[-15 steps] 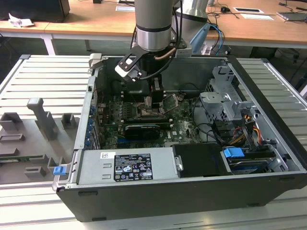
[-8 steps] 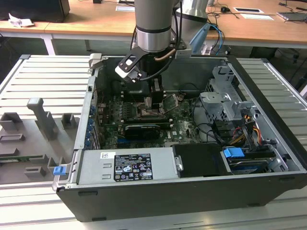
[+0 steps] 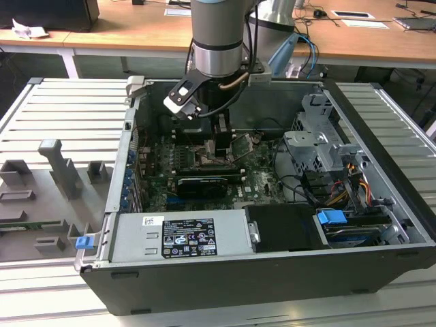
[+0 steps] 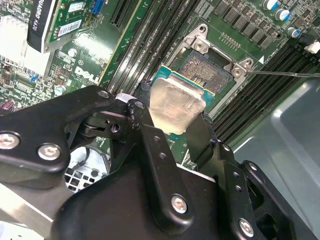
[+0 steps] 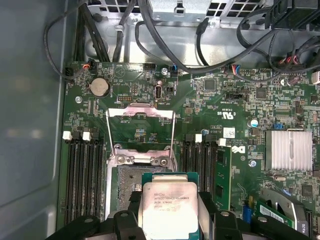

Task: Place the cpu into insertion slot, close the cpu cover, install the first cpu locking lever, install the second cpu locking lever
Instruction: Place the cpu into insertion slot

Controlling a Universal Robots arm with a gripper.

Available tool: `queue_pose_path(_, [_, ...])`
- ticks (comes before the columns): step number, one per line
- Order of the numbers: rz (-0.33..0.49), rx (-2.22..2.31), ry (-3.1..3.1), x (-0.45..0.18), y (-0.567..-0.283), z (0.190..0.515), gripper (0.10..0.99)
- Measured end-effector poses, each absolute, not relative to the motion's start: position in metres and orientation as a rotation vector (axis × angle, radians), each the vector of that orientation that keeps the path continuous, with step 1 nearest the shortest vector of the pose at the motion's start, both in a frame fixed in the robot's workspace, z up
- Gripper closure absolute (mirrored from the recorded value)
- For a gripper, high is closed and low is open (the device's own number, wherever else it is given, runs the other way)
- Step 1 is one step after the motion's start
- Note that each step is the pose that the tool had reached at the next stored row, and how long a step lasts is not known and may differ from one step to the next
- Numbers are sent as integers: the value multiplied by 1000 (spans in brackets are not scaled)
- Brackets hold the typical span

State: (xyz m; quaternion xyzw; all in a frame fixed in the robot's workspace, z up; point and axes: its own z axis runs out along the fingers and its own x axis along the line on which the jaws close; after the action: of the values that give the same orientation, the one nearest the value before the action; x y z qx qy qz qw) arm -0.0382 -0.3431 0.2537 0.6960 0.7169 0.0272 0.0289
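My gripper [image 4: 172, 114] is shut on the cpu [image 4: 176, 106], a flat square chip with a pale silver top on a green edge, pinched between two black fingers [image 4: 146, 125]. In the first wrist view the cpu [image 5: 169, 209] hangs partly over the insertion slot [image 5: 127, 181], a dark square socket with a metal rim, and looks raised off it. The cpu cover [image 5: 141, 114] stands swung open just beyond the slot, its central cut-out showing the board behind. A thin locking lever [image 4: 285, 74] sticks out beside the slot [image 4: 207, 67]. In the exterior view the gripper [image 3: 218, 139] reaches down into the case.
Black memory slots [image 5: 82, 175] flank the socket on both sides. A graphics card [image 3: 201, 184] lies nearer the power supply [image 3: 180, 235]. A drive cage [image 3: 320, 146] and loose cables [image 5: 165, 40] crowd the exterior view's right. A grey fixture tray [image 3: 54, 184] sits outside the case.
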Motion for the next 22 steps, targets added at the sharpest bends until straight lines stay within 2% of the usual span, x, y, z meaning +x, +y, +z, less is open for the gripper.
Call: queue_pose_path(22, [77, 2144, 2208, -38, -342, 240, 557])
